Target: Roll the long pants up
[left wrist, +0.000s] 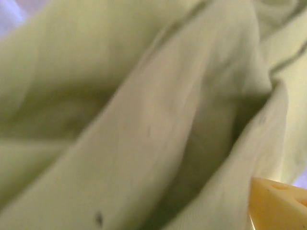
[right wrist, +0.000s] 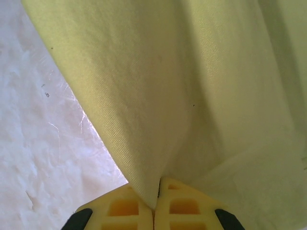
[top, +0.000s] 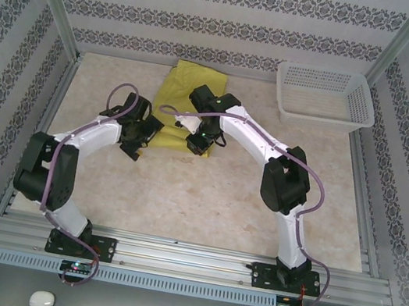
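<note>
We see the long pants (top: 178, 89) lying at the far middle of the table (top: 204, 200), a mustard yellow-green cloth whose far end comes close to the back wall and whose near edge meets both grippers. In the overhead view the left gripper (top: 143, 133) sits at the near left edge of the cloth and the right gripper (top: 197, 142) at its near right edge, the two arms bending in from either side. In the right wrist view the right gripper (right wrist: 154, 194) is clenched on the garment. Its two yellow fingers (right wrist: 124, 208) are pressed together with a fold of the long pants (right wrist: 192, 96) pinched between them, the cloth rising from the pinch in a taut ridge, and the pale marbled table (right wrist: 38, 143) is bare to the left of it. In the left wrist view the long pants (left wrist: 144, 120) lie very close to the lens in soft, blurred folds, and one yellow finger (left wrist: 278, 206) shows at the lower right corner, touching or just beside the cloth. The left gripper is released. A white basket (top: 325, 95) stands at the far right corner of the table, well apart from the pants.
</note>
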